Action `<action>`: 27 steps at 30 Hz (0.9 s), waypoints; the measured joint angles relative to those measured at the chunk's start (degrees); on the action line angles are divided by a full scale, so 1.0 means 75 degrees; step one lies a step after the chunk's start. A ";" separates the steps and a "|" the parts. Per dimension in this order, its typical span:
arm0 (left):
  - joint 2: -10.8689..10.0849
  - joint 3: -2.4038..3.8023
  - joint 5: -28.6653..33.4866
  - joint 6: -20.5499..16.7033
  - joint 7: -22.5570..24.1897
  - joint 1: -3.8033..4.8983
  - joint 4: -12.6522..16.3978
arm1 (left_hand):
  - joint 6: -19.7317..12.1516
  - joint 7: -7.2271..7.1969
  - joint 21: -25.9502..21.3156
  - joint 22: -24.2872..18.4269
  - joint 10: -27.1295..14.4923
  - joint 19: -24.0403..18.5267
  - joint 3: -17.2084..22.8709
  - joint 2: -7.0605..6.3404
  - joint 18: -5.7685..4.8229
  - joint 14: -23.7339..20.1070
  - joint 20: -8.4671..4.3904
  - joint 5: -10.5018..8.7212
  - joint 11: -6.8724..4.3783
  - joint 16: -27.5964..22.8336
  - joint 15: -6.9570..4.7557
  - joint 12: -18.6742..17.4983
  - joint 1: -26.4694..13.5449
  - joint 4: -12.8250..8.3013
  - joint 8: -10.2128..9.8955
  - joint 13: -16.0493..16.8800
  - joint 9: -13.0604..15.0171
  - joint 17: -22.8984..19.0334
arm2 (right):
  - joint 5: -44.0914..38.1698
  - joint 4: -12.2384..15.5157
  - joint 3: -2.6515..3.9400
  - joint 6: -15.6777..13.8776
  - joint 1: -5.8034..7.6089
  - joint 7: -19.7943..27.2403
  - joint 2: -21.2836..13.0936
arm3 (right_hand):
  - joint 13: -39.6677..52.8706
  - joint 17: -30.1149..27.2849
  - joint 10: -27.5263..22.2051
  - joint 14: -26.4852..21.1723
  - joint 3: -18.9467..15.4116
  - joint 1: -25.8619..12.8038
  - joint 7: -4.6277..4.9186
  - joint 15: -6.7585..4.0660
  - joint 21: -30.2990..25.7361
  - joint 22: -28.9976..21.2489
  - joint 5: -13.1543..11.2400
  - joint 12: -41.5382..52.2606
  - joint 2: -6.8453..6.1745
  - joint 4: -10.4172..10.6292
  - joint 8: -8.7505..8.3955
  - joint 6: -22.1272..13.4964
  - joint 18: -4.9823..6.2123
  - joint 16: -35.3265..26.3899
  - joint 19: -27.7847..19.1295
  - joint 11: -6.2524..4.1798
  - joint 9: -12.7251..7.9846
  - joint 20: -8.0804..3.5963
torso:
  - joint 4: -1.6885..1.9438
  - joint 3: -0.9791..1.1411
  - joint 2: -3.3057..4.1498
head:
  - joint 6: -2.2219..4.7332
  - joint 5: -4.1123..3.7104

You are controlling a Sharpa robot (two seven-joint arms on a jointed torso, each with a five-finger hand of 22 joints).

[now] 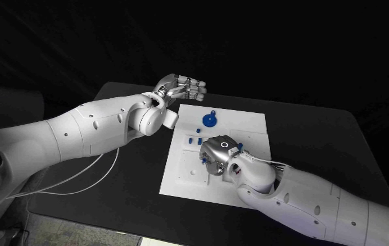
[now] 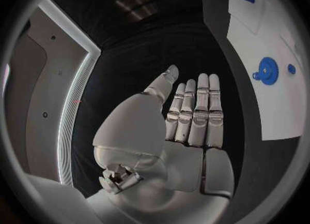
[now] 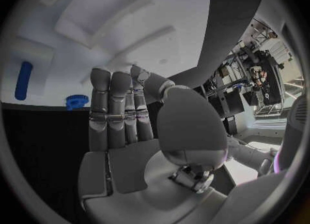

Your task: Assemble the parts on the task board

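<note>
Silver robot hand point(image 1: 217, 151) over seemingly flat white board point(image 1: 243, 123)

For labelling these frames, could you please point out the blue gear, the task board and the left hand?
blue gear point(image 1: 209, 121), head view, its round face.
task board point(image 1: 247, 123), head view, bare far corner.
left hand point(image 2: 187, 125), left wrist view, base of its fingers.

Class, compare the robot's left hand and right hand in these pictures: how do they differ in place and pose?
The left hand hangs off the task board, beyond its far left corner; the right hand is over the board among the blue parts. The left hand is raised above the table, the right low over the board. Both show flat fingers holding nothing.
</note>
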 measured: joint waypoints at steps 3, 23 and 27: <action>0.0002 0.0000 0.0001 0.0001 -0.0003 0.0000 -0.0001 | 0.0000 0.0000 0.0000 0.0000 0.0000 0.0000 0.0000 0.0000 0.0000 0.0000 0.0000 0.0000 0.0000 0.0000 0.0000 0.0000 0.0000 0.0000 0.0000 0.0000 0.0000 0.0000 | -0.0005 -0.0024 -0.0012 0.0002 -0.0002 0.0000 0.0009 | 0.0000 -0.0001 0.0000 0.0000 0.0000 0.0000 0.0001 0.0000 0.0000 0.0000 0.0000 0.0000 0.0000 0.0000 0.0000 0.0000 0.0000 0.0000 0.0000 0.0000 0.0000 0.0000 | 0.0001 0.0000 0.0001 | -0.0007 -0.0001; 0.0010 0.0000 0.0004 0.0013 -0.0027 0.0000 -0.0015 | -0.0026 0.0028 0.0000 -0.0073 0.0001 0.0028 0.0022 -0.0031 0.0001 -0.0028 0.0028 0.0000 -0.0001 0.0000 0.0028 0.0000 0.0031 0.0022 0.0000 0.0000 0.0000 -0.0001 | -0.0027 -0.0114 -0.0098 0.0018 -0.0008 0.0006 0.0061 | -0.0001 0.0005 0.0000 0.0000 0.0012 0.0000 -0.0012 0.0000 0.0000 0.0006 0.0000 0.0000 0.0000 -0.0032 -0.0023 0.0028 -0.0001 0.0001 0.0000 0.0000 0.0004 0.0000 | -0.0003 -0.0001 -0.0001 | -0.0064 -0.0001; 0.0015 0.0000 0.0005 0.0016 -0.0033 0.0000 -0.0016 | -0.0026 0.0028 0.0000 -0.0073 0.0001 0.0028 0.0022 -0.0031 0.0001 -0.0027 0.0028 0.0000 0.0000 0.0000 0.0028 0.0000 0.0031 0.0022 0.0000 0.0000 0.0000 -0.0001 | -0.0044 -0.0179 -0.0150 0.0018 0.0006 0.0004 0.0115 | -0.0001 0.0005 0.0000 0.0000 0.0012 0.0000 -0.0013 0.0001 0.0000 0.0005 0.0000 0.0000 0.0000 -0.0032 -0.0029 0.0027 -0.0001 0.0001 0.0000 0.0000 0.0004 0.0000 | -0.0003 -0.0002 -0.0001 | -0.0069 -0.0003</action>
